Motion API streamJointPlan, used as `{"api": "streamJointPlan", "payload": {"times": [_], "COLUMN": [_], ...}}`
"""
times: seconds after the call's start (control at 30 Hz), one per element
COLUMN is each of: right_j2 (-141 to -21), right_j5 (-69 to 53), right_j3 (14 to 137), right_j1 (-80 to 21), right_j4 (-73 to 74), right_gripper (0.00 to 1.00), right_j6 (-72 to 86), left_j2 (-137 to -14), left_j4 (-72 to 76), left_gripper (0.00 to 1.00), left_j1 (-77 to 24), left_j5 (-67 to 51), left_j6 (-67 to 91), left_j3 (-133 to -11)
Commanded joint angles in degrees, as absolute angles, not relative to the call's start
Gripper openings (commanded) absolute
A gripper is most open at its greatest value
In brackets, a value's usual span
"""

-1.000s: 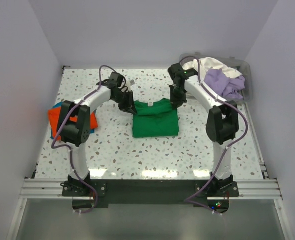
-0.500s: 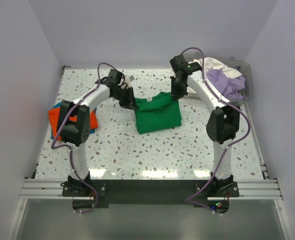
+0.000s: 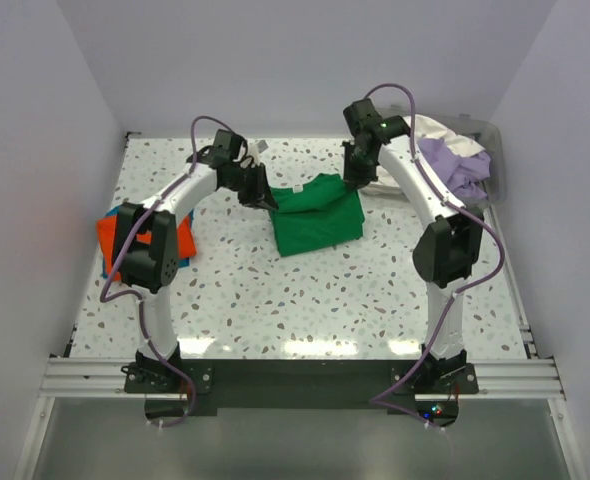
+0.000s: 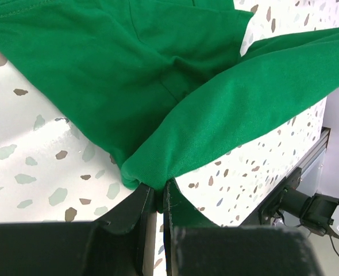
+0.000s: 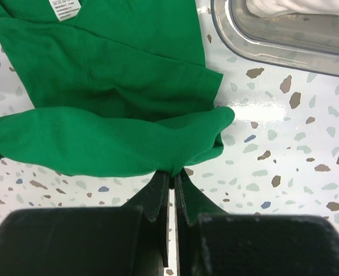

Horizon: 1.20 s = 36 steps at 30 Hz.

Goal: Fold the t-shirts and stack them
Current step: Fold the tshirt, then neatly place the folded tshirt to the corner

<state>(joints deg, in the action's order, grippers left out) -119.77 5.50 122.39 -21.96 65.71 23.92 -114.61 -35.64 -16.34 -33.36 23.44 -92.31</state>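
Observation:
A bright green t-shirt [image 3: 317, 216] lies partly folded at the middle back of the speckled table, its far edge lifted. My left gripper [image 3: 267, 200] is shut on the shirt's far left corner; in the left wrist view the green t-shirt [image 4: 215, 92] bunches between the closed tips of that gripper [image 4: 157, 190]. My right gripper [image 3: 354, 183] is shut on the far right corner, and in the right wrist view the green t-shirt [image 5: 100, 86] hangs from the pinched tips of the gripper [image 5: 172, 173]. An orange t-shirt [image 3: 111, 235] lies on a blue one at the left edge.
A clear plastic bin [image 3: 490, 150] at the back right holds lavender [image 3: 453, 165] and white cloth [image 3: 437, 129]. Its rim [image 5: 261, 52] shows close to my right gripper. White walls surround the table on three sides.
Both grippers have moved toward the back of the table and risen, drawing the green shirt's far edge with them. The shirt has slid back and turned slightly.

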Motion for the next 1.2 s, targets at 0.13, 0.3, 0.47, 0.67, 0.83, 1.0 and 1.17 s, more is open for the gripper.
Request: {"api": "streamJointPlan", "payload": {"times": [0.13, 0.3, 0.47, 0.67, 0.83, 1.0, 1.17], "right_j2": [-121.8, -128.4, -135.6, -130.3, -123.9, -121.8, -122.1], "right_j5": [6.8, 5.2, 0.3, -3.5, -7.3, -11.4, -14.8], "right_j3": [127.9, 132.9, 141.3, 134.3, 122.6, 115.8, 109.6], "right_j1": [-21.2, -20.9, -20.3, -20.0, -20.1, -21.4, -22.6], "right_j4": [65.7, 61.8, 52.0, 41.8, 36.7, 34.5, 33.2], "right_gripper": [0.00, 0.00, 0.73, 0.87, 0.85, 0.82, 0.80], "right_j6": [22.5, 22.0, 24.7, 26.2, 25.6, 25.5, 25.9], "left_j2": [-112.8, -116.9, -120.2, -121.2, -117.2, -114.4, -112.9], "left_j4": [-33.4, -29.0, -15.0, -12.0, -7.5, -0.9, 7.1], "left_gripper": [0.00, 0.05, 0.62, 0.78, 0.77, 0.73, 0.73], "left_j1": [-14.9, -12.7, -10.5, -10.4, -10.4, -10.4, -10.5], "left_j5": [-34.6, -34.1, -30.7, -31.4, -32.7, -36.2, -39.1], "left_j6": [24.5, 26.8, 33.4, 32.6, 31.8, 32.0, 31.8], "left_j3": [-95.3, -98.2, -100.6, -101.3, -89.3, -79.0, -71.1]}}
